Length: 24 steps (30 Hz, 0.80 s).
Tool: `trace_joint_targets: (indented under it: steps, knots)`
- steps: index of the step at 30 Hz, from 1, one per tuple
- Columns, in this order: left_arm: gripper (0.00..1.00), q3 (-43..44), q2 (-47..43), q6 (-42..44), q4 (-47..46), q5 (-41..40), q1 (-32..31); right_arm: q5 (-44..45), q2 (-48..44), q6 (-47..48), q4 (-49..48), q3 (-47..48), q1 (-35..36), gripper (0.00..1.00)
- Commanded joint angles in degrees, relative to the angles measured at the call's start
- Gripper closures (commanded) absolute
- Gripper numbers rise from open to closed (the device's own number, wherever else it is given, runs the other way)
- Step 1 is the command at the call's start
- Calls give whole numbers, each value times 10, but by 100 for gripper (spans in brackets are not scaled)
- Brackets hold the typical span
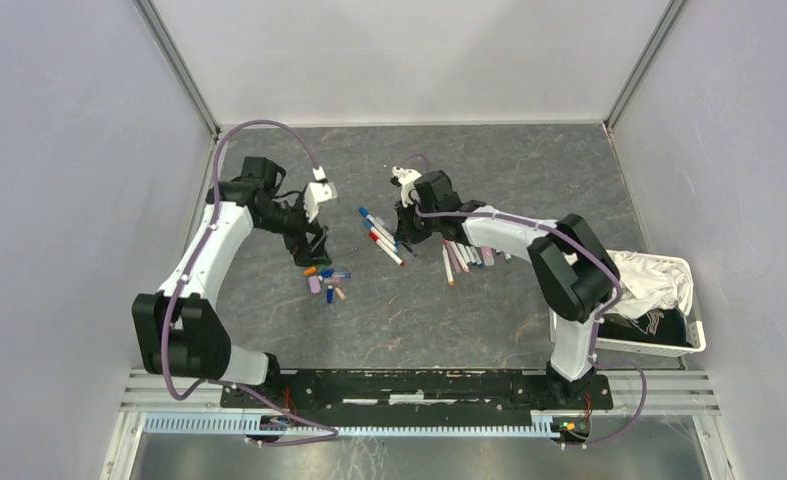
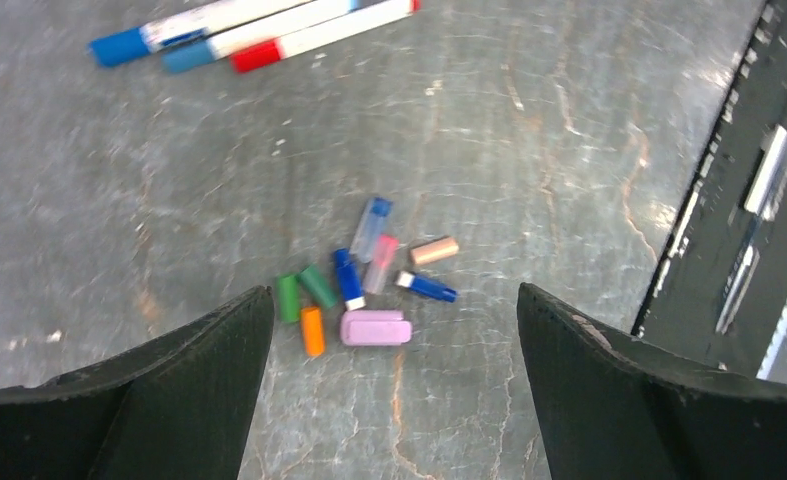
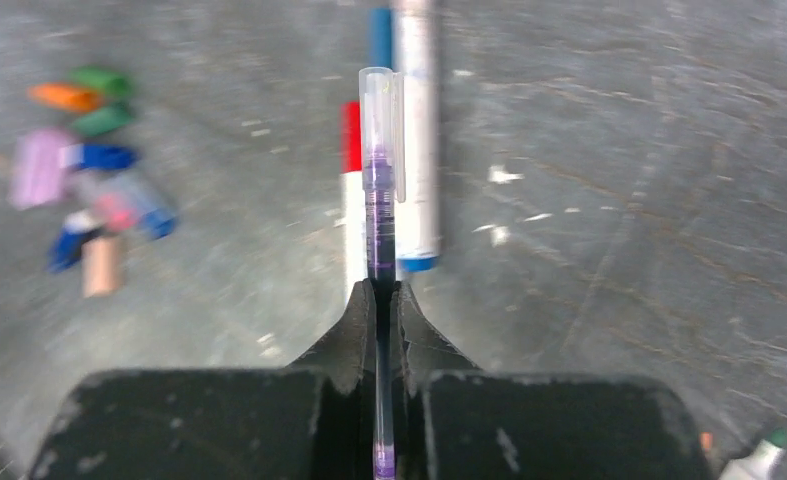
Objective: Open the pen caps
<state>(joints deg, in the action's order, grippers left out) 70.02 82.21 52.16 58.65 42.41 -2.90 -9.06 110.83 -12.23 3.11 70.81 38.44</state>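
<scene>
Grey, marbled tabletop (image 1: 529,180), walled by pale panels on three sides, carried all items. Left claw (image 1: 311,248) stood wide open above the loose pen caps (image 2: 348,278), touching none. These caps lay clustered together on the tabletop: blue, green, pink and tan pieces, with an orange cap (image 2: 312,330) just beside a larger lilac cap (image 2: 375,327). Right claw (image 3: 384,290) was closed on a slim purple pen (image 3: 380,215), gripped along its barrel, with a clear cap (image 3: 381,110) seated on the far end. Three white-barrelled pens (image 2: 269,30), tipped blue, blue and red, lay side by side near that claw. Further pens (image 1: 464,258) lay grouped under the right arm. At the right edge, a white basket (image 1: 694,340) held a pale cloth (image 1: 659,280).
</scene>
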Motion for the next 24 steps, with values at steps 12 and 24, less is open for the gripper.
trace_joint_targets:
  steps: [12, 24]
  knots:
    - [9, -56, -78, 239, 26, 17, -153, -470, -120, -101, -27, -105, 2, 100]
    - [37, -102, -68, 195, -37, -56, -243, -496, -93, -147, -78, -87, 23, 100]
